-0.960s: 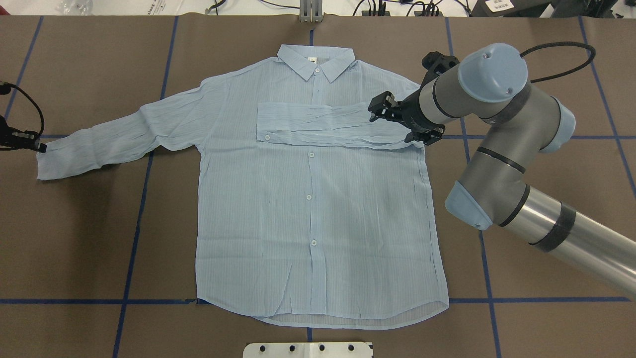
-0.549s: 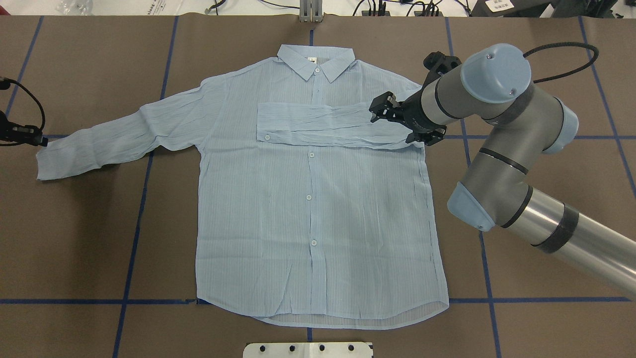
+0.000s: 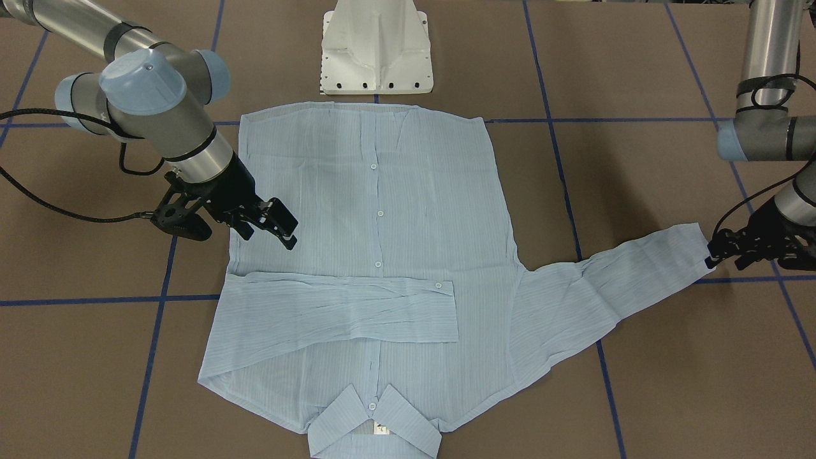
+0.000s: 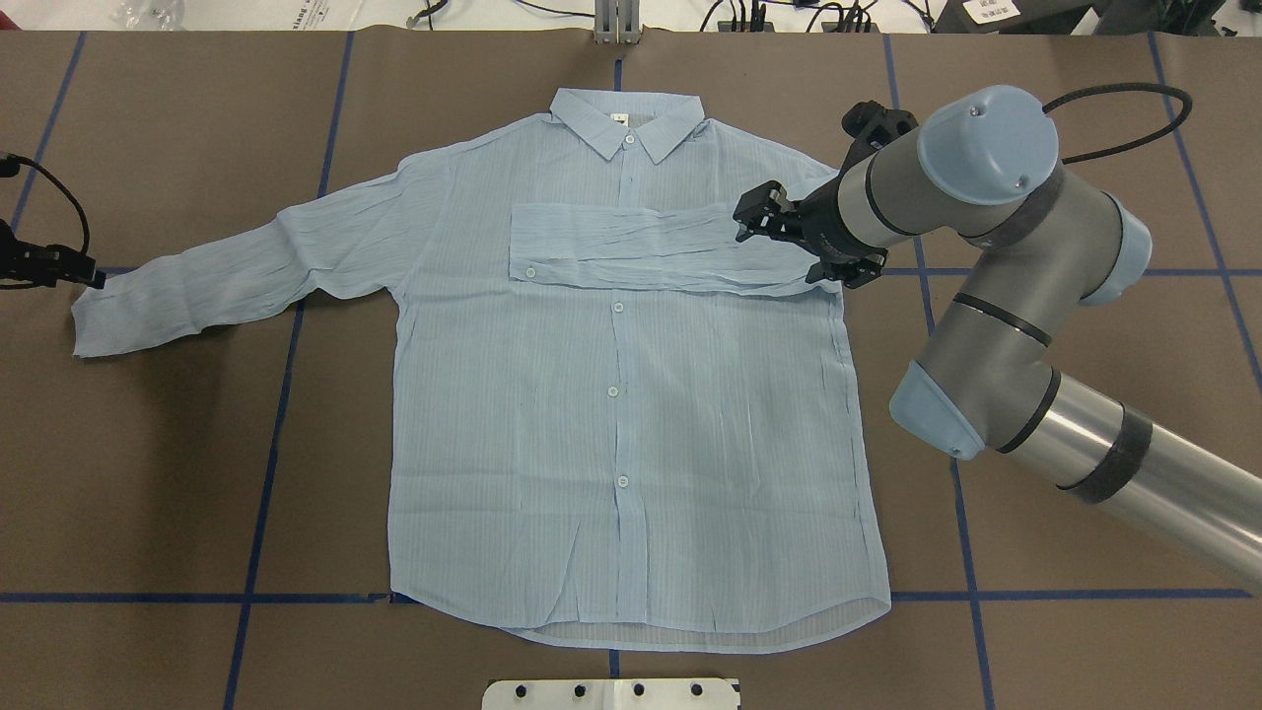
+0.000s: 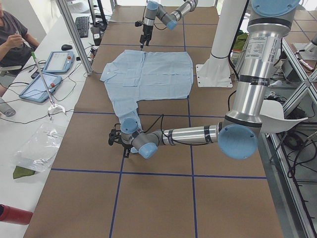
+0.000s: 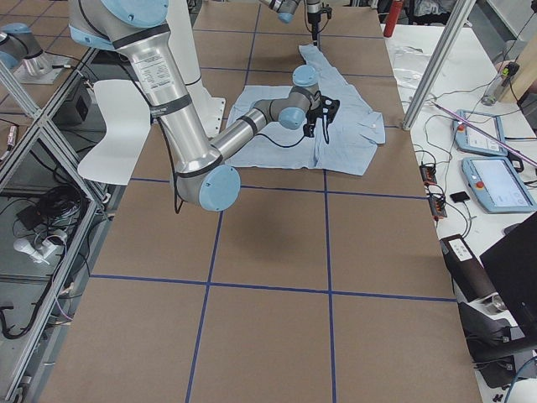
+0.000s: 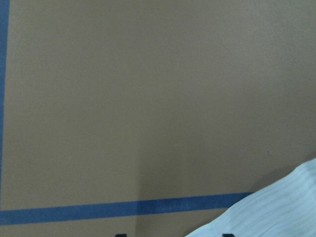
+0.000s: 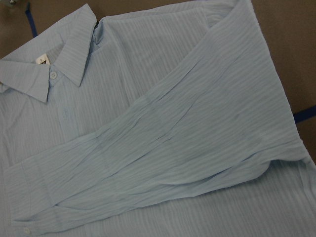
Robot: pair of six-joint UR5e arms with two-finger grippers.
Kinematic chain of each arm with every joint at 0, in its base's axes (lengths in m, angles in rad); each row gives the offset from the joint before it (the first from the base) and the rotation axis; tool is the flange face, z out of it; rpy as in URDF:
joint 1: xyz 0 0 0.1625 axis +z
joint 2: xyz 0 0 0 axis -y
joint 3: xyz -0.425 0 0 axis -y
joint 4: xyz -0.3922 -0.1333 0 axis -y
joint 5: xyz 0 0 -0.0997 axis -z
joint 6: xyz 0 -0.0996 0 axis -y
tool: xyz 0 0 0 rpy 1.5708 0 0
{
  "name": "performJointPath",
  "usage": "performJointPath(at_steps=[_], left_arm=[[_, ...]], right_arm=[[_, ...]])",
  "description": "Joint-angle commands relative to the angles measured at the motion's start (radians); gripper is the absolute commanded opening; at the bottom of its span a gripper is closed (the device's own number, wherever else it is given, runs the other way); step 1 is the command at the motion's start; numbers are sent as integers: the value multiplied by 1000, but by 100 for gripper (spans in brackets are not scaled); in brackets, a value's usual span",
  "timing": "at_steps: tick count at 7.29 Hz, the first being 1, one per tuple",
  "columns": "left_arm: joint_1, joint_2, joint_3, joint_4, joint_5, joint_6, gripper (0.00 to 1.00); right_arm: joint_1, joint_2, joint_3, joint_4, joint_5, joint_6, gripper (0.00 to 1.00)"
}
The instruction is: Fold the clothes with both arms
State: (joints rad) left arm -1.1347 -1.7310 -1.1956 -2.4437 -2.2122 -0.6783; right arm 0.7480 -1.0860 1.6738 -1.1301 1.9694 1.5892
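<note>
The light-blue striped shirt point(image 4: 611, 444) lies flat and front up on the brown table, with its collar point(image 4: 626, 118) at the far side. One sleeve point(image 4: 631, 251) is folded across the chest. The other sleeve point(image 4: 246, 266) stretches out to the view's left. My right gripper point(image 4: 746, 215) is open and empty, just above the shoulder end of the folded sleeve point(image 3: 344, 306). My left gripper point(image 4: 91, 276) is at the cuff corner of the stretched sleeve point(image 3: 605, 280). In the left wrist view its fingertips stand apart, with the cuff point(image 7: 276, 207) reaching in between them.
The white pedestal base point(image 3: 376, 51) stands at the near table edge behind the shirt hem. Blue tape lines point(image 4: 266, 444) cross the brown table cover. A side table with tablets point(image 5: 57, 62) and a seated operator point(image 5: 12, 34) runs along the far side.
My left gripper has opened partway at the cuff corner of the stretched sleeve. The right arm has shifted very slightly. The shirt has not moved.
</note>
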Motion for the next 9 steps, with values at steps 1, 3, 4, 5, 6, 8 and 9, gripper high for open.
performJointPath(at_steps=[1,3,4,5,6,8,9], left_arm=[[1,5,-2,0,-3,0,68],[1,7,-1,-1,-3,0,68],[3,7,-1,-1,-3,0,68],[6,7,-2,-1,-4,0,68],[18,8,-1,-3,-4,2,68],[21,8,-1,-3,-14,3,65],[21,8,-1,-1,-24,2,45]], right_arm=[[1,-2,1,0,0,0,100],[1,-11,4,1,5,0,100],[1,-29,24,0,6,0,100],[2,-66,56,0,8,-2,100],[10,-77,66,0,8,-2,100],[10,-84,66,0,6,-2,100],[10,-84,66,0,6,-2,100]])
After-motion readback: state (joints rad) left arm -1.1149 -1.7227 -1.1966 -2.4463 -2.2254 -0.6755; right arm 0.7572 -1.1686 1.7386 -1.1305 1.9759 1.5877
